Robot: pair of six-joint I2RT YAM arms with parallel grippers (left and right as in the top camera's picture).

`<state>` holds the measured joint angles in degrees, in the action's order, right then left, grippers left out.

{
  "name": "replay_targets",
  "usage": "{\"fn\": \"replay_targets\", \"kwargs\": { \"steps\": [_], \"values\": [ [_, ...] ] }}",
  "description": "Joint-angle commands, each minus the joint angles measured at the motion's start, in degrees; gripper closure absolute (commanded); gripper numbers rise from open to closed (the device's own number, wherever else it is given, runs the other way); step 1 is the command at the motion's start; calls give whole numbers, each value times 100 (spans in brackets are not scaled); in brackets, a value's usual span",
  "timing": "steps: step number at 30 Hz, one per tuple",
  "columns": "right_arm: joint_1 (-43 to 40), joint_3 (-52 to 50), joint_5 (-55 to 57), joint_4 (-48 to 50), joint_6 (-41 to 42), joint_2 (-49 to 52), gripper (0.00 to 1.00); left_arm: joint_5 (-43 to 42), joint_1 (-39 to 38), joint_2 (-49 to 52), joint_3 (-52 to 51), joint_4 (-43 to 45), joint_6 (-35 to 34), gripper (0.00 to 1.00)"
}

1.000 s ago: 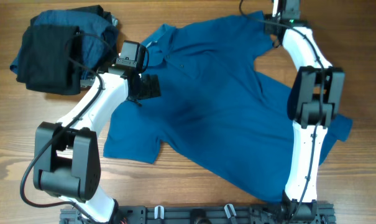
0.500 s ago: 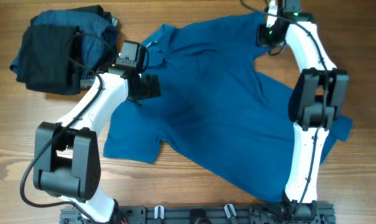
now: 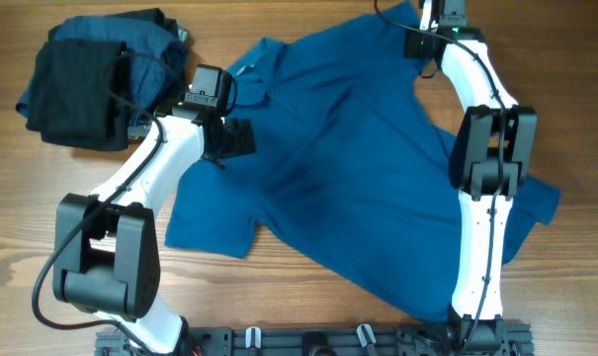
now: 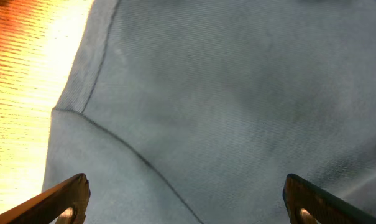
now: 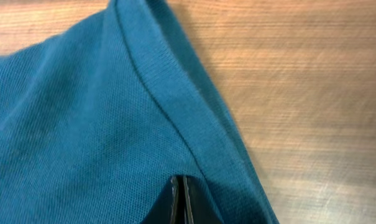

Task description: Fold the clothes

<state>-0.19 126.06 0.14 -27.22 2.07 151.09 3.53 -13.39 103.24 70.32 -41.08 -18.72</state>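
I am clamping my right claw (image 5: 178, 199) tight, its two fingers pressed together on the blue knit just inside the ribbed hem band (image 5: 175, 93) of a sleeve, so I am judging that I am gripping the polo shirt (image 3: 348, 168) at its far edge, where cloth is giving way to bare wooden table (image 5: 299, 93). My left claw (image 4: 188, 199) is hanging spread wide and gripping nothing, with both fingertips showing at the bottom corners of its own view and a sleeve seam (image 4: 125, 149) running slantwise between them; it is hovering close above the fabric, though I cannot tell whether it is touching. Moving outward, the shirt is lying spread face up across the middle of the table, its collar (image 3: 249, 69) pointing toward the far left and the body running toward the near right, partly under my right arm. Beyond my left arm, a pile of dark garments (image 3: 81, 79) is sitting at the far left corner, black over darker blue. The shirt is looking light, limp and slightly grippy, so it is going to sag and drag rather than slide as one sheet. I am judging hems, seams and sleeve bands to be the best holds, being thicker and less likely to slip free.
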Motion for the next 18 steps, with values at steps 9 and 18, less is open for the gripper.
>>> {"fn": "replay_targets", "kwargs": {
  "steps": [9,18],
  "values": [
    [-411,269,-382,1167,-584,767,94,-26,4,-15,-24,-2,31,0],
    [-426,881,-549,-1108,-15,-1414,50,46,4,-15,-24,-9,72,0]
  ]
}}
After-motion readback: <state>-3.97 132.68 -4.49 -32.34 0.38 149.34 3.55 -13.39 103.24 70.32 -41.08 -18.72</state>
